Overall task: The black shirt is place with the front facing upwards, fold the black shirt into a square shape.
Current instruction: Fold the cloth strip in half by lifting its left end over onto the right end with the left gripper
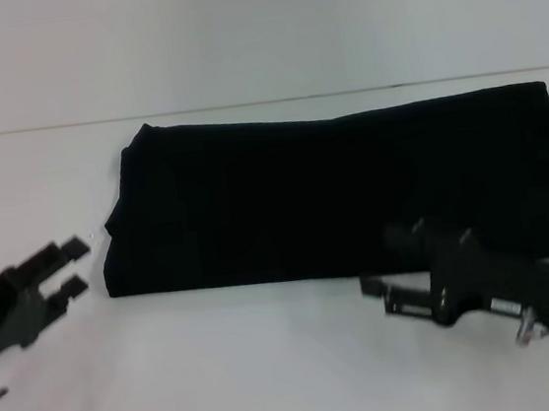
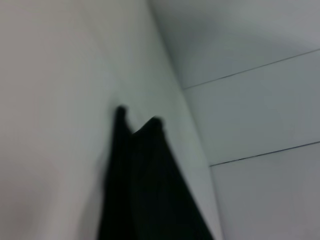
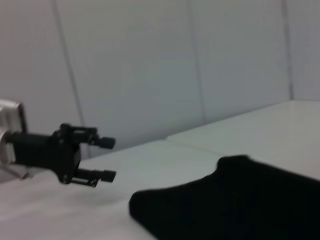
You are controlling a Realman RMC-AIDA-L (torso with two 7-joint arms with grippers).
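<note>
Nearest me on my right, my right gripper (image 1: 375,289) hangs low over the white table (image 1: 224,370), just at the near edge of the black shirt (image 1: 343,193); its fingers point toward my left, and they are apart. On my left, my left gripper (image 1: 76,267) sits a little off the shirt's left end, not touching it, its two fingers (image 1: 73,249) parted with a clear gap and nothing between them. My right wrist camera shows that same left gripper (image 3: 107,159) from the side, fingers spread and empty, above the tabletop beside the cloth (image 3: 235,205). Farther out, the shirt lies as a long folded band running across the table from left to right, with its plain black cloth uppermost. Beyond it, the table's far edge meets a pale wall (image 1: 254,29).
</note>
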